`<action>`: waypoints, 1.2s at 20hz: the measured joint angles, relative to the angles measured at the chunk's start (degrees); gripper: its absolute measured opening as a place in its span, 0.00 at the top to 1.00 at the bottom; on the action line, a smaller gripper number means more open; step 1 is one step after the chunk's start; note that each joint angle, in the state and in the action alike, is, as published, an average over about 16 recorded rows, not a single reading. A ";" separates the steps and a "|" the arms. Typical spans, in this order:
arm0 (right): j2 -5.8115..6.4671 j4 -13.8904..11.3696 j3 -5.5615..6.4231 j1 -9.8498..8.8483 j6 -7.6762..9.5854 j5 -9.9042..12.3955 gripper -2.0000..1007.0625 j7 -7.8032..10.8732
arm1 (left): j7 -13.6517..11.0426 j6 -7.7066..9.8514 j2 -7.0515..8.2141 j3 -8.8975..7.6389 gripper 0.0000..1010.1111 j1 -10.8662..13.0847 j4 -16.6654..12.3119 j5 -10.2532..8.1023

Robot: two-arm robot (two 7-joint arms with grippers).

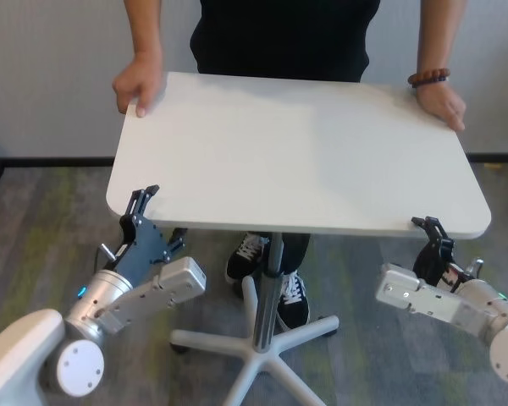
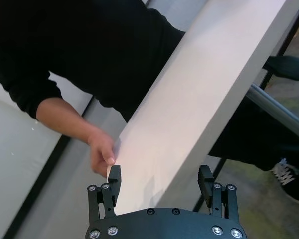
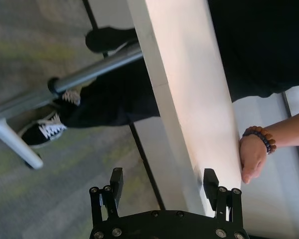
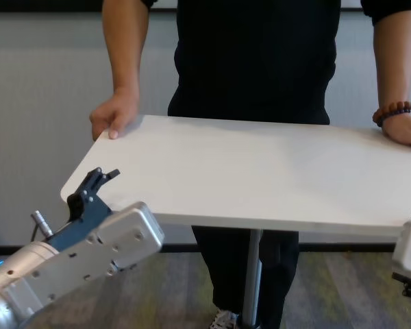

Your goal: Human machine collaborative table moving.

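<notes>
Straddling the near edge of the large white rectangular tabletop (image 1: 296, 152), both black skeletal two-finger claws stand open and grip nothing: left gripper (image 2: 159, 181) at the near left corner, right gripper (image 3: 164, 181) at the near right. The person in the black shirt (image 1: 284, 38) holds the far edge. You'd want both claws closed together, seated fully on the edge, before any move.

Head view high above the table (image 1: 296, 152), chest view lower, wrist views close along its edges.
</notes>
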 joint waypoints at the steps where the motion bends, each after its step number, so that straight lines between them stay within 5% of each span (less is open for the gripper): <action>1: 0.23 -0.97 0.54 -0.76 -0.65 1.25 0.01 0.52 | -1.07 -0.01 0.22 -0.54 0.01 0.74 -1.22 -1.00; 12: 1.28 -8.03 6.15 -7.27 -7.76 17.57 0.01 8.15 | -12.95 0.63 1.46 -6.99 0.01 8.35 -12.74 -13.41; 19: 0.68 -7.76 7.62 -7.75 -10.79 26.87 0.01 13.13 | -19.56 1.33 0.67 -10.36 0.01 11.35 -17.17 -21.61; 24: 0.33 -7.59 7.93 -7.57 -11.87 30.95 0.01 14.89 | -22.70 1.22 -0.07 -12.22 0.01 12.85 -19.38 -26.15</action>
